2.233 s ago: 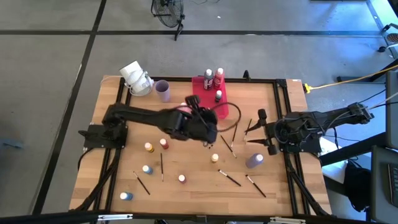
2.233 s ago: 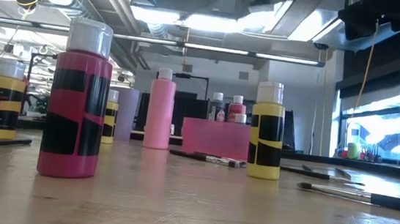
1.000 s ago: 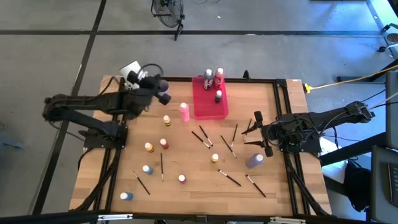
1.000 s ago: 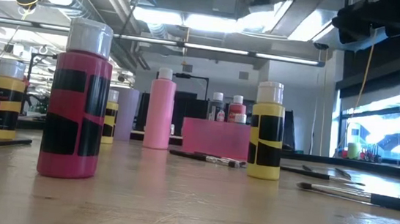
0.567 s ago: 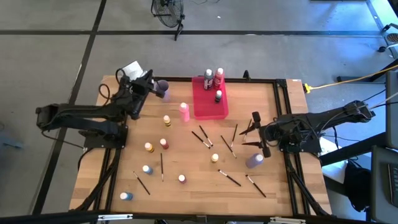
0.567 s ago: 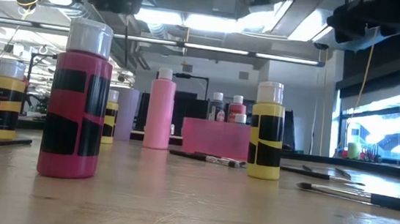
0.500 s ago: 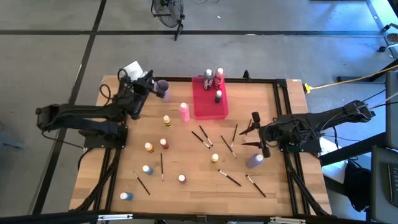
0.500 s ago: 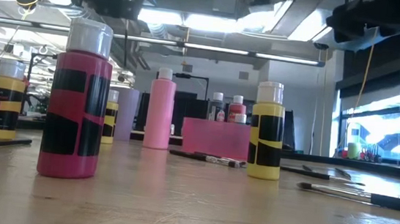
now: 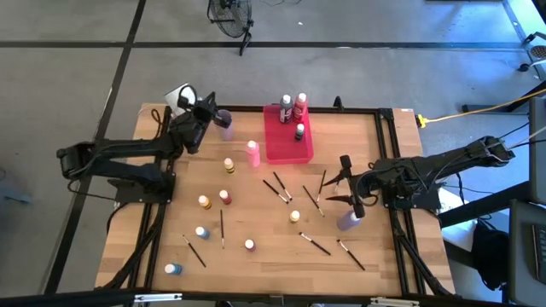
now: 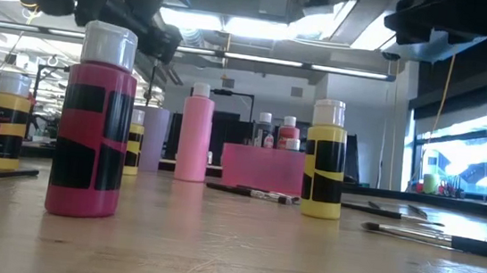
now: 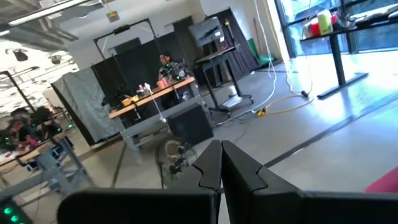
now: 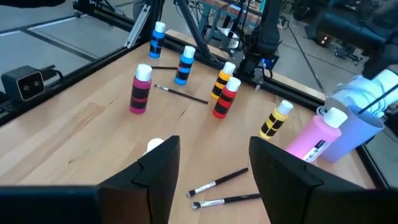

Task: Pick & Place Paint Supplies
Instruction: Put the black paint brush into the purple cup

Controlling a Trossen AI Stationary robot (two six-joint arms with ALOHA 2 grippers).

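While the left gripper [image 9: 207, 109] hangs pinched shut and empty near the lilac cup [image 9: 223, 124] at the far left, the right gripper [image 9: 344, 183] hovers half open — apparently holding nothing — above loose paintbrushes [image 9: 278, 187]; paint bottles [image 9: 214, 198] dot the table [image 9: 256, 264].
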